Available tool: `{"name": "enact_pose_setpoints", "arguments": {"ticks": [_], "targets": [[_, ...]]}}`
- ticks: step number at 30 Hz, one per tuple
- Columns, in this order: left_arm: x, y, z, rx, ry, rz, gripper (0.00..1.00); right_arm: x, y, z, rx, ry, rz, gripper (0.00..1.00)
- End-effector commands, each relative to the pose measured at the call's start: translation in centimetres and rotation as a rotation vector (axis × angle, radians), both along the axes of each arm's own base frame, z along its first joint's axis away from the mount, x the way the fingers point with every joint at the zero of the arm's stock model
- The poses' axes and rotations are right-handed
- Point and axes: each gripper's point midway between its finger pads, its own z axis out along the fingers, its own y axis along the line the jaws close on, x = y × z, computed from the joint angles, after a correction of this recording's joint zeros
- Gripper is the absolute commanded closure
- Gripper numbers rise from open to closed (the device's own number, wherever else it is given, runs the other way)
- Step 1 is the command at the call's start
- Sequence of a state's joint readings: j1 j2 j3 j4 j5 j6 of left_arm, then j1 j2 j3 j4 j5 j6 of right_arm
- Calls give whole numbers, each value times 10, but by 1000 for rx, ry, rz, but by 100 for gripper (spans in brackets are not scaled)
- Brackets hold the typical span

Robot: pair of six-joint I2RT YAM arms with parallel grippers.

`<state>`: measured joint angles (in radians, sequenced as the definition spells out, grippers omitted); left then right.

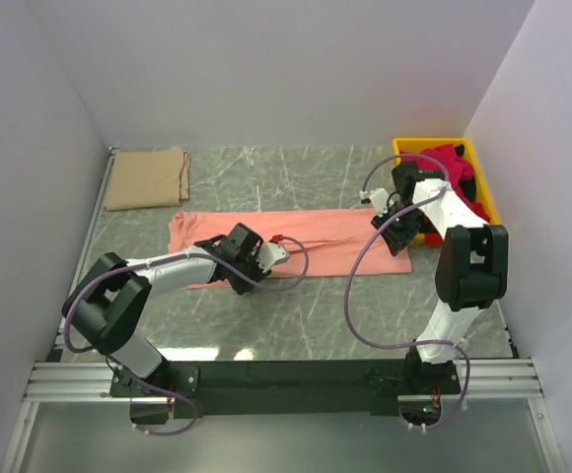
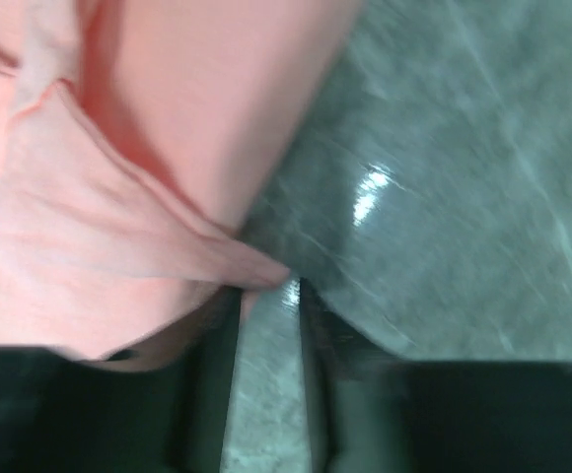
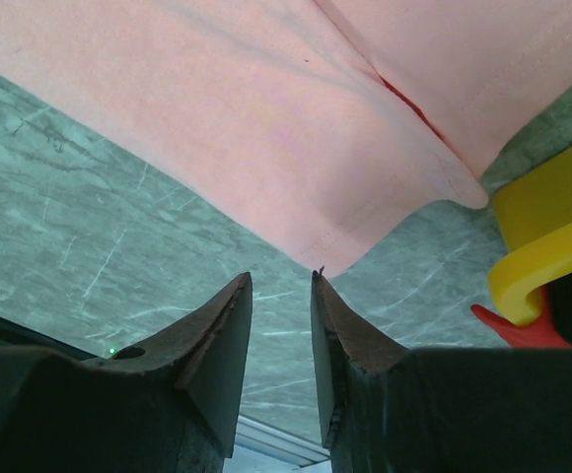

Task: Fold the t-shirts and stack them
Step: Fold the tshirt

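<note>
Two claws flank the salmon-pink t-shirt, a long strip across the table. The left claw, narrowly parted, noses a fold at its near edge. The right claw, narrowly parted and empty, hovers off its right corner, likely for the next fold. The tan t-shirt lies folded far-left.
</note>
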<state>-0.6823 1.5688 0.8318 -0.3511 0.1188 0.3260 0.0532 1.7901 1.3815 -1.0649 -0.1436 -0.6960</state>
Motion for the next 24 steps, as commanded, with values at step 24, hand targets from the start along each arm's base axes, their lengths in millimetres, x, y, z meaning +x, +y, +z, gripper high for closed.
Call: {"name": "enact_pose_setpoints", "arguments": {"ticks": [24], "targets": [[124, 21, 86, -49, -145, 82, 99, 10, 0, 3, 20, -4, 2, 67]]}}
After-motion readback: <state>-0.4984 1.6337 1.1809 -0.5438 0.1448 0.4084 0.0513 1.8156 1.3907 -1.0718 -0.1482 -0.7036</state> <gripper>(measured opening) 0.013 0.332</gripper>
